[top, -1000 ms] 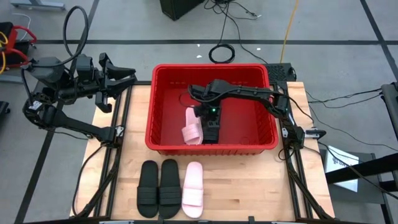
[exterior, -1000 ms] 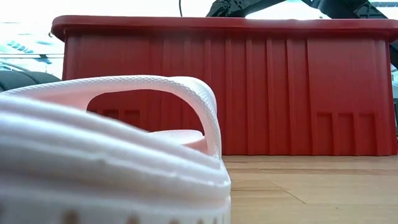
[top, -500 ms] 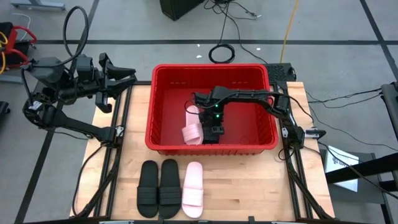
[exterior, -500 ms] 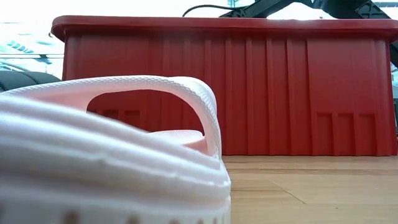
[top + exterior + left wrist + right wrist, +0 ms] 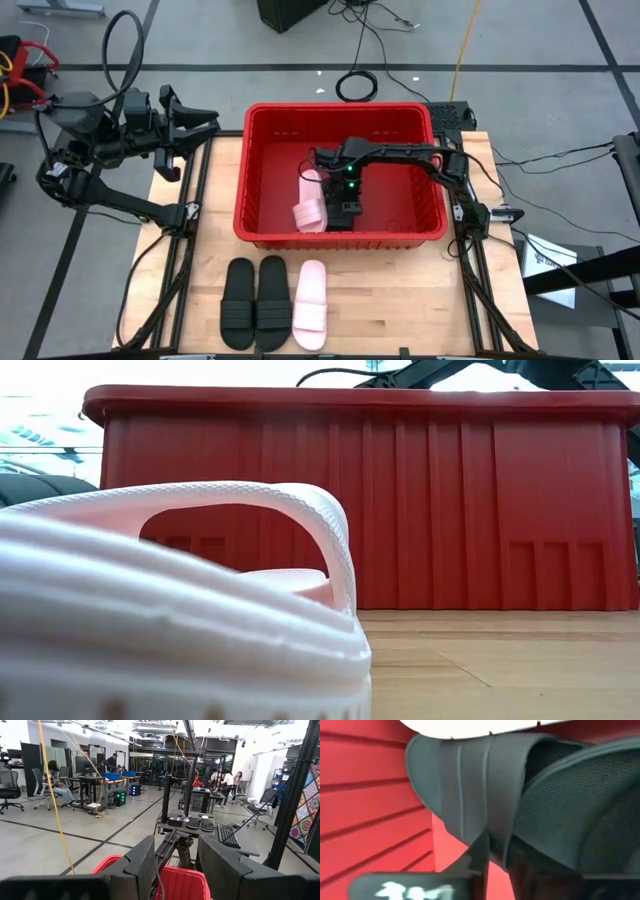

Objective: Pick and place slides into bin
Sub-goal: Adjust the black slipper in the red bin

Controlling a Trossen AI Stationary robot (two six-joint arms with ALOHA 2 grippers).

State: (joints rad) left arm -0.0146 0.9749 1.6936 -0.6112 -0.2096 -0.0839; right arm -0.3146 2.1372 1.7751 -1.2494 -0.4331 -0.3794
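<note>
We note the right end effector (image 5: 343,212) down inside the bin (image 5: 262,170), clenched on a black slide (image 5: 470,785) beside a pink slide (image 5: 309,203). Three slides (image 5: 272,302) remain on the counter (image 5: 400,300). Left end effector (image 5: 196,122) waits released, off to the side

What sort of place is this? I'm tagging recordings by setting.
Likely a robotics lab or open workshop: people at desks with monitors, cables across a concrete floor, other equipment benches.
</note>
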